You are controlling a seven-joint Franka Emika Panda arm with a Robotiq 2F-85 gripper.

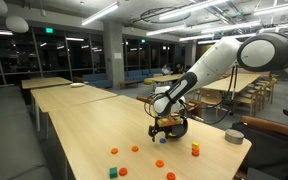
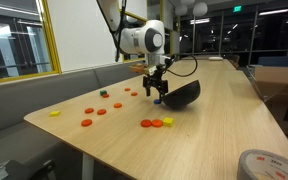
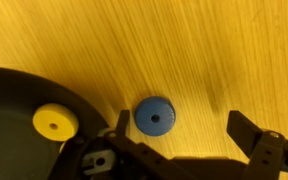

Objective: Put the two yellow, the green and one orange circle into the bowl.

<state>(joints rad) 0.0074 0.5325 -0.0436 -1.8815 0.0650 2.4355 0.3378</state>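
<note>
You look along a long wooden tabletop [image 1: 79, 140], with more tables [image 1: 54, 88] behind it. A grey bench [image 2: 54, 85] runs beneath dark, yellow-framed windows [image 2: 14, 40]. Strip lights [image 1: 96, 14] cross the ceiling. A concrete column [image 1: 112, 50] stands further back, with chairs [image 1: 256, 95] off to one side.

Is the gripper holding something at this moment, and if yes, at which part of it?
Nothing is held. In the wrist view the gripper is open with the blue circle between its fingers, lying free on the table.
</note>
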